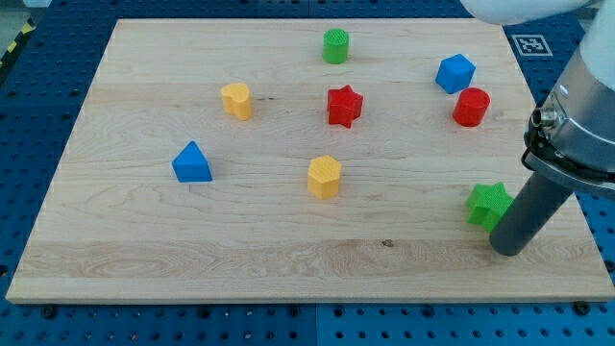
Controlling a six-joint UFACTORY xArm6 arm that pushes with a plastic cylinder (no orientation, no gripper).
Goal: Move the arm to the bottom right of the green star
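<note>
The green star [487, 204] lies on the wooden board [288, 259] near the view's right edge, low down. My tip [507, 250] rests on the board just below and to the right of the star. The dark rod rises from it up and to the right and touches or nearly touches the star's right side, hiding a little of it.
A red star [344, 106] lies mid-board, a green cylinder [335, 45] at the top, a blue cube [455, 73] and a red cylinder [471, 107] at the upper right. A yellow block [236, 100], a yellow hexagon [325, 177] and a blue triangular block [192, 162] lie to the left.
</note>
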